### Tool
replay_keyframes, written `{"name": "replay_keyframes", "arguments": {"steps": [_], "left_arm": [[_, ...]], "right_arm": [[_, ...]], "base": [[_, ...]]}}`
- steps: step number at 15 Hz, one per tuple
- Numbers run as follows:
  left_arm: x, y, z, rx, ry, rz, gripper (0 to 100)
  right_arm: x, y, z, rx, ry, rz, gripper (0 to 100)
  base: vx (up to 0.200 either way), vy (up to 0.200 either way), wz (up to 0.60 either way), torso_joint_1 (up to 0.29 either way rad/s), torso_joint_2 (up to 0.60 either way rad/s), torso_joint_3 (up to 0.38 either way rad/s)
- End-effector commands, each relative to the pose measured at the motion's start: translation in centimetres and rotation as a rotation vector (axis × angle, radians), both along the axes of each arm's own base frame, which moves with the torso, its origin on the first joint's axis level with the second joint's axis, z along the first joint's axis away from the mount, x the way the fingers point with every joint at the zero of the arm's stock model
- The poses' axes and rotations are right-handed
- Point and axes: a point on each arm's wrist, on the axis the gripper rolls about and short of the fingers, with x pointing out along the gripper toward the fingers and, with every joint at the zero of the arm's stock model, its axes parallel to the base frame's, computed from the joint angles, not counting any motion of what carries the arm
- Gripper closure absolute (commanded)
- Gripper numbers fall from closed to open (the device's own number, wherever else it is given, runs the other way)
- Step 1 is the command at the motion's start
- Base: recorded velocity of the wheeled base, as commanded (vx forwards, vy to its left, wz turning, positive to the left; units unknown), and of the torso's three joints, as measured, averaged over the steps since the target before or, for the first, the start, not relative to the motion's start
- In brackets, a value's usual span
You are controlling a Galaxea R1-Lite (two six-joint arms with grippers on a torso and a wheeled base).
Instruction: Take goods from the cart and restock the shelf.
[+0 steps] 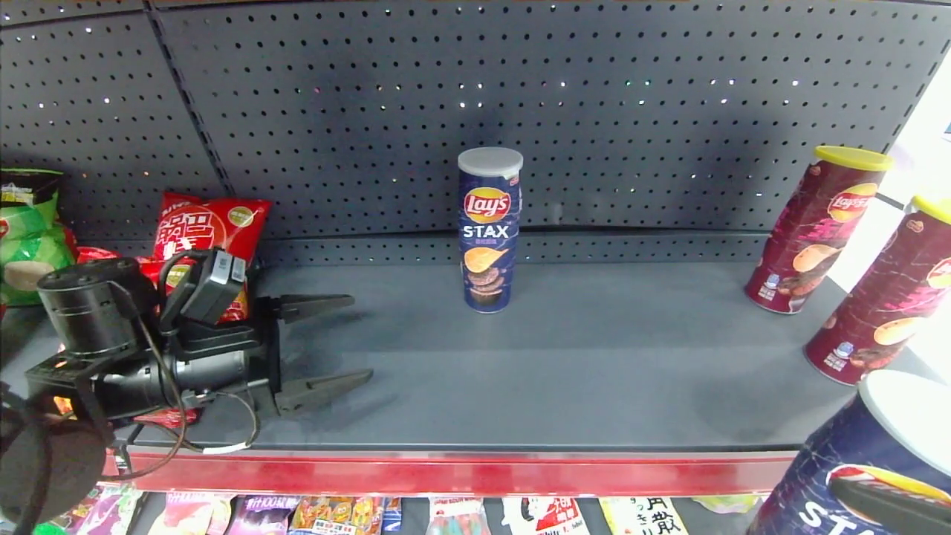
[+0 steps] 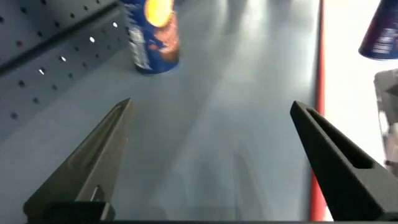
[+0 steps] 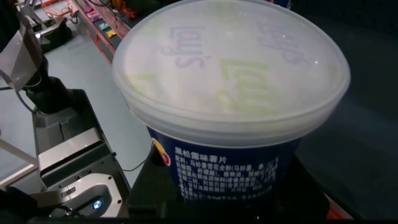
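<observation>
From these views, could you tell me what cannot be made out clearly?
Head view: red snack bag, lower part behind the left gripper.
Left wrist view: standing blue can, top cut off, blurred.
Head view: held blue can, base past the corner.
Head view: lower packets, cut by bottom edge.

The standing chip can and the held chip can are navy with pale lids. The maroon cans have yellow lids. The shelf is grey, red-edged.

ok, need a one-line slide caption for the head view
Left gripper open over the shelf, one blue can shelved, second can in the right gripper.
</observation>
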Motion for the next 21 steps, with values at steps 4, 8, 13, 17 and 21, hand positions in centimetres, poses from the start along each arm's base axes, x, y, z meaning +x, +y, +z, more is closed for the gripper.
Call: {"name": "replay_keyframes", "arguments": {"steps": [4,8,13,17,21], "left_arm": [[-5.4,1.6,4.8,-0.073,-0.099,0.066,0],[-11.9,2.7,6.1,-0.196,-0.057,0.285,0],[-19.3,4.6,5.6,-0.313,0.095,0.591,0],[-23.0,3.8,5.2,-0.372,0.159,0.698,0],[-25.2,2.8,3.5,-0.267,0.079,0.850,0]], "right_arm": [[0.0,0.0,0.0,0.000,0.000,0.005,100],[-0.1,0.0,0.1,0.001,-0.009,0.010,100],[0.0,0.1,0.3,0.006,-0.011,0.027,100],[-0.1,0.1,0.4,0.006,-0.014,0.028,100],[0.0,0.1,1.0,0.011,-0.039,0.026,100]], "base": [[0.000,0.000,0.00,0.000,0.00,0.000],[0.000,0.000,0.00,0.000,0.00,0.000],[0.000,0.000,0.00,0.000,0.00,0.000],[0.000,0.000,0.00,0.000,0.00,0.000],[0.000,0.000,0.00,0.000,0.00,0.000]]}}
